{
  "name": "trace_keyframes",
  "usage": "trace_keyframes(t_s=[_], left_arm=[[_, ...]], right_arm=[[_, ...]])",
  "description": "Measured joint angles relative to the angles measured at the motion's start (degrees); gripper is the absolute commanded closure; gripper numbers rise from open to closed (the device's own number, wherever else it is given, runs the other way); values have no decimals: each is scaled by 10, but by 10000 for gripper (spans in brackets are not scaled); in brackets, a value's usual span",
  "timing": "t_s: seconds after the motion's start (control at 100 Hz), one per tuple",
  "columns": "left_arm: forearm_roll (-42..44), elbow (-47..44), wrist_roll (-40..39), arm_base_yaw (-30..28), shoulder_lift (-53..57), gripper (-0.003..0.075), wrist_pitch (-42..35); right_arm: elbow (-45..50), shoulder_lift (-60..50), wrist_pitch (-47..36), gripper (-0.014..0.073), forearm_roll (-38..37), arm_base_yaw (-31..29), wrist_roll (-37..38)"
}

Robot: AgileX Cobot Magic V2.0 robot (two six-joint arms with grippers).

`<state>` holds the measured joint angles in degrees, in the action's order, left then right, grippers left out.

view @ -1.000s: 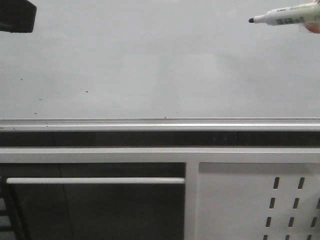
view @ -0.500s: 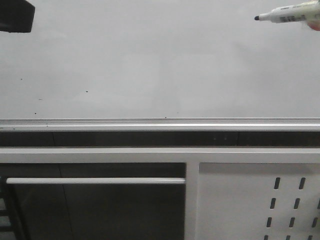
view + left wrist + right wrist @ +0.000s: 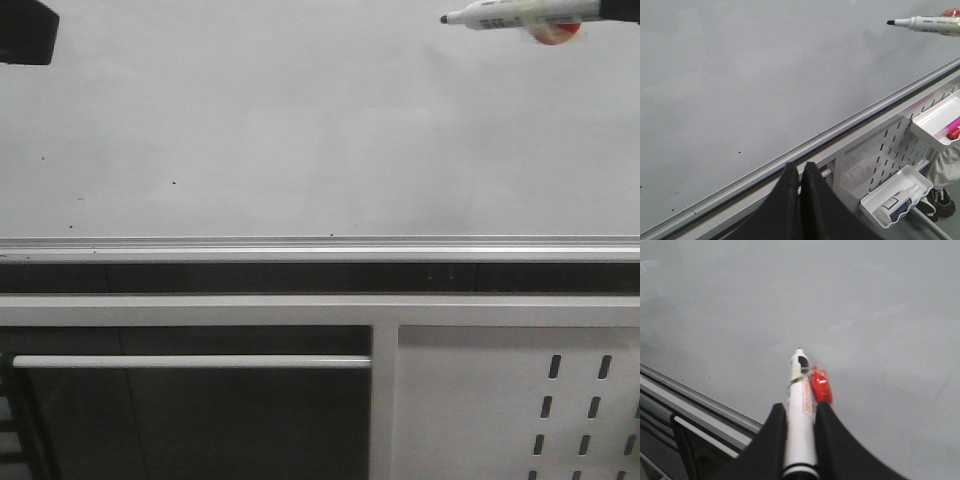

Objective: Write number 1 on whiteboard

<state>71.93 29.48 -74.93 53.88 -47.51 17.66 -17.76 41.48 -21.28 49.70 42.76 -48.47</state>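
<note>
The whiteboard (image 3: 300, 120) fills the upper front view, edged below by a silver rail (image 3: 320, 248). It carries only tiny dark specks; no number 1 stroke shows on it. My right gripper (image 3: 800, 412) is shut on a white marker (image 3: 801, 405) with a black tip and a red clip taped to it. The marker (image 3: 520, 12) lies level at the top right of the front view, tip pointing left, just off the board. It also shows in the left wrist view (image 3: 927, 22). My left gripper (image 3: 800, 170) is shut and empty, near the rail. A dark part of the left arm (image 3: 25, 35) shows top left.
Below the rail is a grey perforated metal panel (image 3: 500, 400) and a white bar (image 3: 190, 361). Two white trays hang on the panel: one (image 3: 935, 120) holds a red marker (image 3: 954, 134), the other (image 3: 875, 202) holds a bottle (image 3: 897, 200).
The marker in my right gripper has moved left and slightly up along the board's top. The left arm's dark part has shifted slightly left.
</note>
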Motion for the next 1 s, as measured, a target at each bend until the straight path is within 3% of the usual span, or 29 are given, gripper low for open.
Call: trace_keyframes(t_s=[0.39,1.0], left_arm=[[8,0,0,0,0,738,8],[10,0,0,0,0,738,9]], right_arm=[[-32,56,-74,655,-10,19,0],[-31,143,-76,655,-21,26,0]])
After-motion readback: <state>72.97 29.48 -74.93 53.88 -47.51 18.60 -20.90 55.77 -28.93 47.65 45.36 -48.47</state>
